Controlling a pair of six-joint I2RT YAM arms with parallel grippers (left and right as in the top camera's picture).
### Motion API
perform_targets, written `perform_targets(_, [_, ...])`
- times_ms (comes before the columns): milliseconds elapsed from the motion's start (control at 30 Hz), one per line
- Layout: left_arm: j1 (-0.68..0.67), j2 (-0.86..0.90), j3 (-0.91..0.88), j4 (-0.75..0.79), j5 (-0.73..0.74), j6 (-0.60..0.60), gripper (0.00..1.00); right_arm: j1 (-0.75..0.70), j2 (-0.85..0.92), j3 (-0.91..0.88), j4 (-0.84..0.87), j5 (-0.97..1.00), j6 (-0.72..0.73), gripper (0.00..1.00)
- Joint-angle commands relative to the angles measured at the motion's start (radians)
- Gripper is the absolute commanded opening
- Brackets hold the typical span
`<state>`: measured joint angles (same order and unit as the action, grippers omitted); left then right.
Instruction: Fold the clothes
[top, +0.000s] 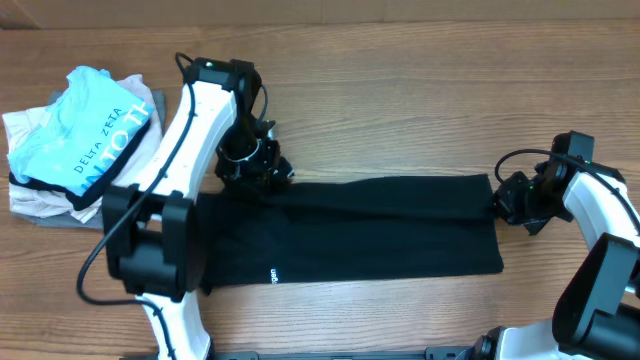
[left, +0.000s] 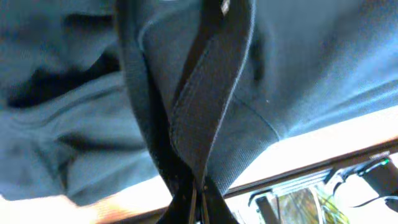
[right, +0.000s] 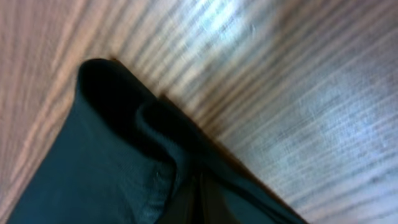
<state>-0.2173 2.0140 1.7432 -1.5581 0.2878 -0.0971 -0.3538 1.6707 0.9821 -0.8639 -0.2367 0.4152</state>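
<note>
Shirt lies as a long band on tabletop (black, folded lengthwise). Left end effector clamped on its far left corner; right end effector clamped on far right corner.

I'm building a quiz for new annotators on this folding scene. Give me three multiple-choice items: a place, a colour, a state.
1. Where is the light-blue shirt? A far left, atop a pile; B centre; C far right.
2. Its lettering is: A red; B white; C black.
3. The black shirt lies: A balled up; B fully spread; C folded into a long band.
A: it tops the pale garments at the left. B: white letters show. C: a flat band runs between the left gripper and right gripper, both shut on it.
</note>
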Motion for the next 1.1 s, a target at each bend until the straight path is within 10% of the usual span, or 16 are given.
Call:
perform_targets(0, [-0.008,-0.078,0.019,-0.036,-0.081,0.014,0.04,-0.004,-0.034,0.027,-0.021,-0.008,0.003,0.04])
perform_targets(867, [-0.073,-0.088,-0.228,0.054,-0.165,-0.038,0.05,-0.010,-0.034,-0.015,-0.276,0.235,0.083,0.04])
perform_targets(1067, [-0.072,-0.088,-0.228,0.059,-0.165,-0.038,0.22,-0.010,-0.034,-0.021,-0.267,0.207,0.083,0.55])
